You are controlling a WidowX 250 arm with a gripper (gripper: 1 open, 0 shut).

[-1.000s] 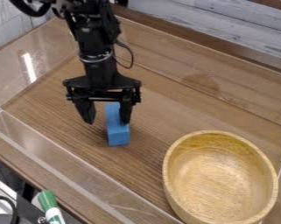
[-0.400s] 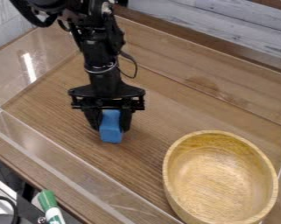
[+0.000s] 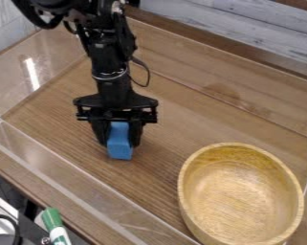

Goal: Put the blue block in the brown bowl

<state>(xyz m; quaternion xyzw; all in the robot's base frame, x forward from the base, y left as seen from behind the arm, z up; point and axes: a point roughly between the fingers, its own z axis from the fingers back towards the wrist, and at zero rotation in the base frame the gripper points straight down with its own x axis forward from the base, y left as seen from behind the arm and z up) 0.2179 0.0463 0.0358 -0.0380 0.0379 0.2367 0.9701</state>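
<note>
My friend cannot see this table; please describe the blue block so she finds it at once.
On the wooden table, left of the big tan bowl in the picture, is the black gripper. Between its fingers is the block, small and bright blue.

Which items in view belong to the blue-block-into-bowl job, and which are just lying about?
Part of the job:
- small bright-blue rectangular block, between the black gripper's fingers
- large round light-tan wooden bowl

Just lying about:
- white-and-green tube-like item, lower left
- black cable, lower-left corner
</note>
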